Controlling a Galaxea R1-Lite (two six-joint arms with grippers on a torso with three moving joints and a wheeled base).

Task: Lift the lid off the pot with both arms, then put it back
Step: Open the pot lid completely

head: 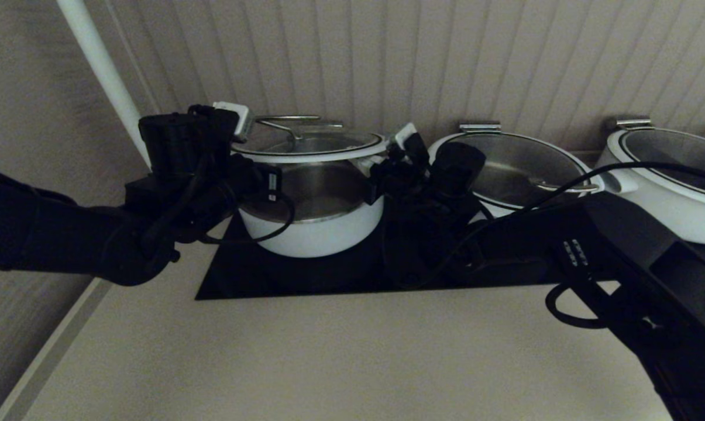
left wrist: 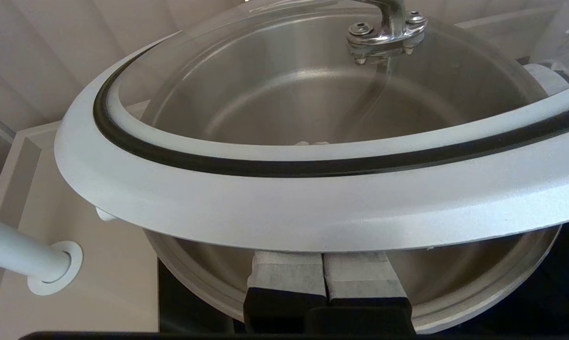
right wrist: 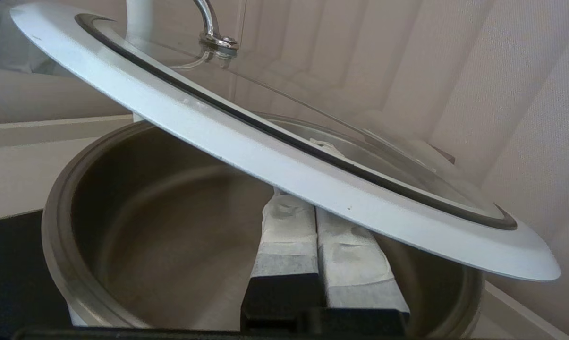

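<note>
The lid [head: 308, 143], clear glass with a white rim and a wire handle [head: 288, 120], is held a little above the deep white pot [head: 314, 231]. My left gripper [head: 248, 166] is at the pot's left side and my right gripper [head: 382, 169] at its right. In the left wrist view the left gripper [left wrist: 323, 255] is shut, fingers pressed together under the lid's rim [left wrist: 312, 208], over the pot's steel rim [left wrist: 194, 278]. In the right wrist view the right gripper [right wrist: 315, 212] is also shut under the lid's rim [right wrist: 284, 163], above the open pot [right wrist: 123, 212].
The pot stands on a black cooktop [head: 305, 275]. Two wider white pots with lids [head: 516, 169] [head: 668, 181] stand to the right. A white pipe [head: 103, 70] rises at the back left. A ribbed wall is close behind. Beige counter [head: 329, 362] lies in front.
</note>
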